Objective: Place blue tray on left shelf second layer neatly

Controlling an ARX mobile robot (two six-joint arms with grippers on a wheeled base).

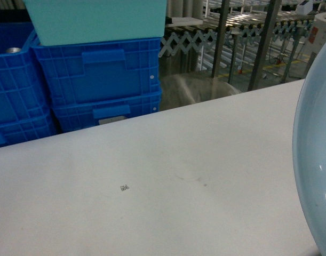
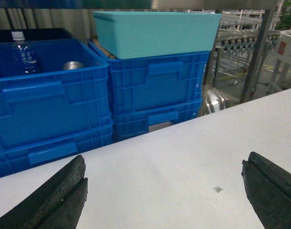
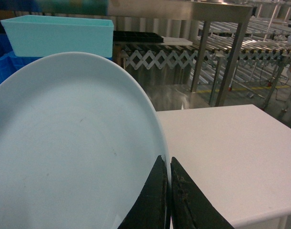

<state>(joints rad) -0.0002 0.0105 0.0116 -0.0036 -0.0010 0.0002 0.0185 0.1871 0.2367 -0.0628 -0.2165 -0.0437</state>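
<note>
The blue tray (image 1: 315,160) is a pale, glossy dish that fills the right edge of the head view, held tilted above the white table (image 1: 152,176). In the right wrist view the blue tray (image 3: 74,143) takes up the left half, and my right gripper (image 3: 165,158) is shut on its rim, one finger on each side. My left gripper (image 2: 164,162) hangs open over the table (image 2: 183,152) with nothing between its fingers (image 2: 64,191). A polished steel rail (image 3: 183,7) with square uprights runs behind. I cannot tell which tier is the left shelf second layer.
Deep-blue crates (image 1: 98,80) are stacked behind the table's far edge, with a turquoise box (image 1: 96,18) on top. The left crate (image 2: 50,109) holds a bottle (image 2: 22,50) and a can (image 2: 74,65). Roller conveyors (image 1: 243,24) stand beyond on the right.
</note>
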